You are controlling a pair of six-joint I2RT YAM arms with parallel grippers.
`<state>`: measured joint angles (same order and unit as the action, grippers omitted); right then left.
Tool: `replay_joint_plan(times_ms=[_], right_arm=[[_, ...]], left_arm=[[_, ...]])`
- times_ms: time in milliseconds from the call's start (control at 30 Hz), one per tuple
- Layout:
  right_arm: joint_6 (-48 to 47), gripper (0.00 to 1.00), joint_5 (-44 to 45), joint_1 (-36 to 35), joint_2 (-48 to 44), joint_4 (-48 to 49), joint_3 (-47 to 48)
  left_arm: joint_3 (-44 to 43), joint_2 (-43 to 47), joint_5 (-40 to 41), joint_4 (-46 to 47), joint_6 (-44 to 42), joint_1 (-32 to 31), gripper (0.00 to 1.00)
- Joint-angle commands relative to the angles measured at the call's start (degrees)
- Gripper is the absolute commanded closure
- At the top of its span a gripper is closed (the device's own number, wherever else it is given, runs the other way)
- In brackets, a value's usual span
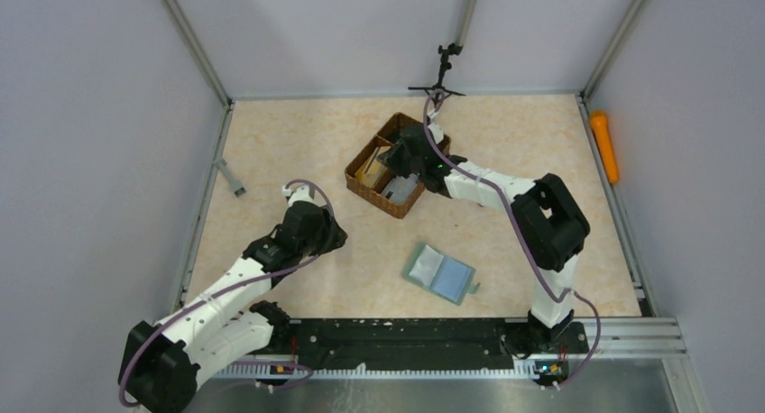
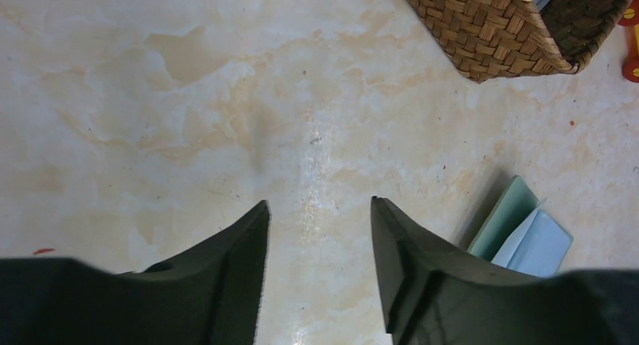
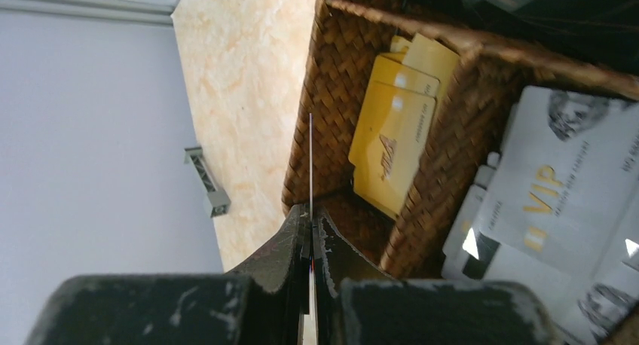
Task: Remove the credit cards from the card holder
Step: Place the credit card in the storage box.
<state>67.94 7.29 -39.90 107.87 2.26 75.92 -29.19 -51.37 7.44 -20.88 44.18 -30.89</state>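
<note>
At the edge of the wicker tray (image 3: 331, 96), the right tool (image 3: 310, 221) pinches a thin card (image 3: 310, 164) edge-on, liable to strike the wall and slip outside if released; the left tool (image 2: 316, 232) hangs spread, the card holder (image 1: 439, 272) open on the desk (image 1: 298, 142).

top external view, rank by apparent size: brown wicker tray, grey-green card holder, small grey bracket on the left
1. Brown wicker tray, largest, though the right arm covers part.
2. Flat grey-green folding card holder, lying open.
3. Small grey bracket, clearly smallest.
</note>
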Motion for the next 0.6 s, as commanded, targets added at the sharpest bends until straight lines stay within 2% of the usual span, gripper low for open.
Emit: replay_joint_plan(times_ms=[0,167,367,400,433,467,500,567], right_arm=[[3.0,1.0,2.6,0.5,3.9,3.1,6.8],[5.5,1.0,4.1,0.6,7.8,2.1,9.9],[5.3,0.99,3.2,0.5,11.1,0.5,13.0],[5.3,0.87,2.6,0.5,11.5,0.9,13.2],[4.2,0.68,2.0,0.6,11.9,1.1,13.8],[3.1,0.51,2.3,0.5,12.0,-1.0,15.3],[2.6,0.39,3.8,0.4,11.6,-4.9,16.6],[1.8,0.31,6.0,0.4,9.3,-7.1,15.9]], left_arm=[[-2.3,2.0,2.9,2.9,-4.1,1.0,0.4],[-2.2,4.8,4.2,2.6,-5.5,2.1,0.27],[-1.6,5.6,1.2,3.4,-5.9,4.1,0.23],[-1.7,5.5,0.7,3.5,-5.9,4.4,0.23],[-1.7,5.4,0.4,3.6,-5.9,4.7,0.22],[-1.7,5.4,0.1,3.7,-5.9,5.0,0.22],[-1.8,5.2,-0.3,3.8,-6.0,5.3,0.22],[-1.6,5.3,-1.6,4.2,-6.0,5.5,0.22]])
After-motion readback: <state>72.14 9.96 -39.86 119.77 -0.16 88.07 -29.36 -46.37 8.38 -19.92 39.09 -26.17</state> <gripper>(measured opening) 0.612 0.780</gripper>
